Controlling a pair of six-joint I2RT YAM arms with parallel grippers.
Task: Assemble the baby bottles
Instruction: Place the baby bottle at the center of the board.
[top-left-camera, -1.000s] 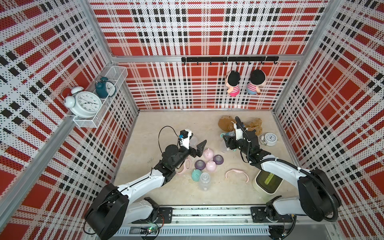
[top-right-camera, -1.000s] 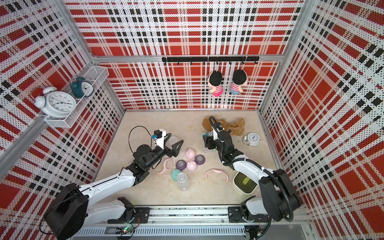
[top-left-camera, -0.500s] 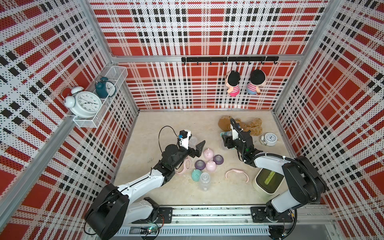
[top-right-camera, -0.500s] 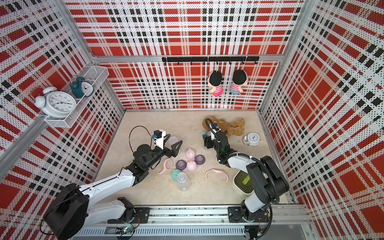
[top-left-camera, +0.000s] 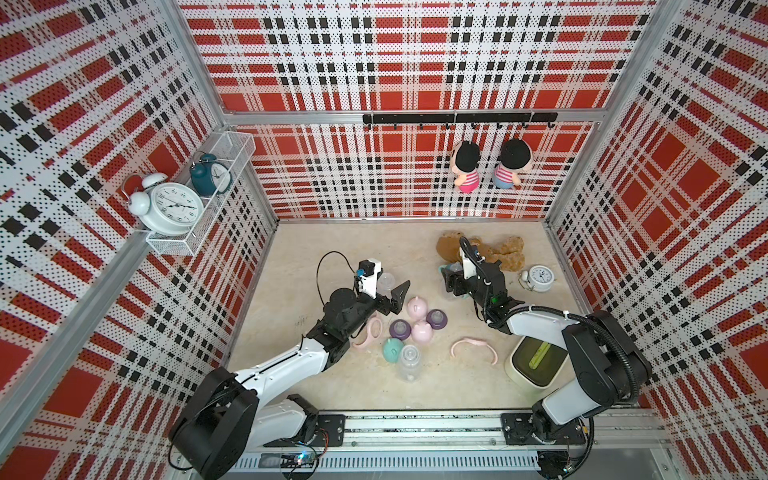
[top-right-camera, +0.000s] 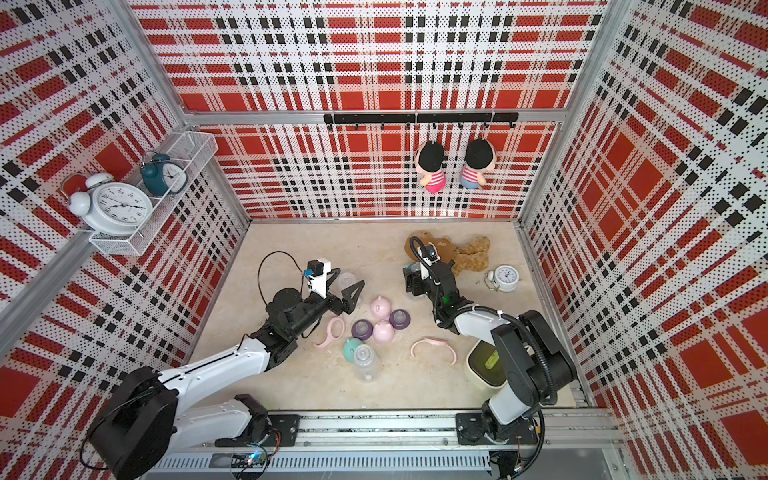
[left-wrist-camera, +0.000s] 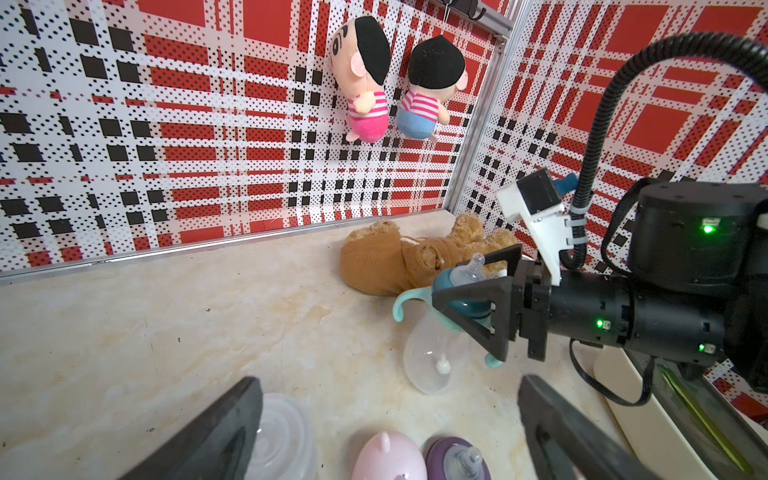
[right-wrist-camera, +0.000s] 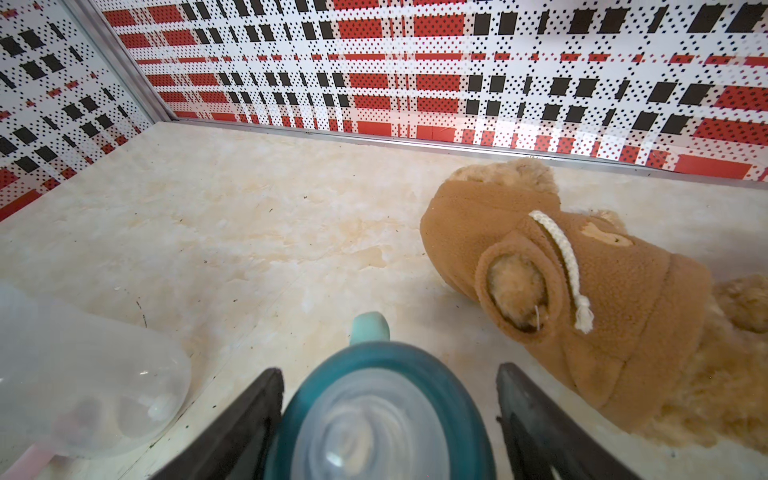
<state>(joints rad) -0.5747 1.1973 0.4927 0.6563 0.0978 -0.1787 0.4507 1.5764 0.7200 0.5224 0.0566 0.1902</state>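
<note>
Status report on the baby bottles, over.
Left gripper open, empty, near a pink cap. Right gripper open, straddling teal-collared bottle, cap not on. Teddy bear close behind it.

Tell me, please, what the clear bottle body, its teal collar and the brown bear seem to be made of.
Bottle body: probably hard clear plastic, glossy; it is see-through, with bright highlights.
Teal collar: opaque moulded plastic, it seems; smooth, with a soft sheen.
Brown bear: plush fabric, matt; it has a fuzzy pile and a fleece-like hood.
</note>
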